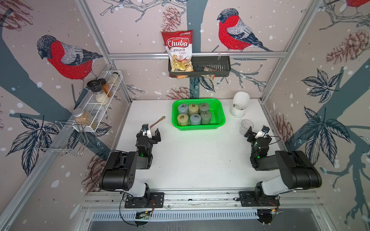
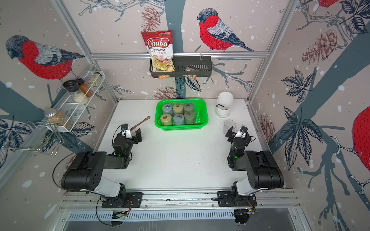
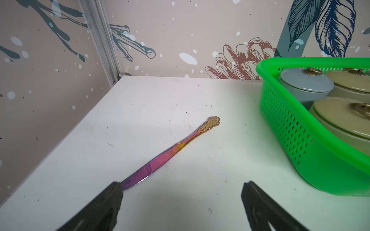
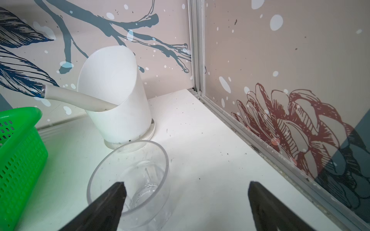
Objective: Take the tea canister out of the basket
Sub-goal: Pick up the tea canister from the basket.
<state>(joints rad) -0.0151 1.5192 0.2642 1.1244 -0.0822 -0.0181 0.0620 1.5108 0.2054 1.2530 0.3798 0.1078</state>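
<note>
— Are the grippers holding anything?
— No. The left gripper (image 3: 182, 186) and the right gripper (image 4: 187, 185) both gape empty, and neither is over the basket (image 1: 200, 127).
— And the canisters (image 1: 195, 119)?
— All six stand inside it. Nothing is lifted yet, so the reach, the grip and the lift are all left to do.

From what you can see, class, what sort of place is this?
Likely a mock kitchen for robot tests: spice jars on a rack, a chips bag, and two robot arms at a table.
</note>
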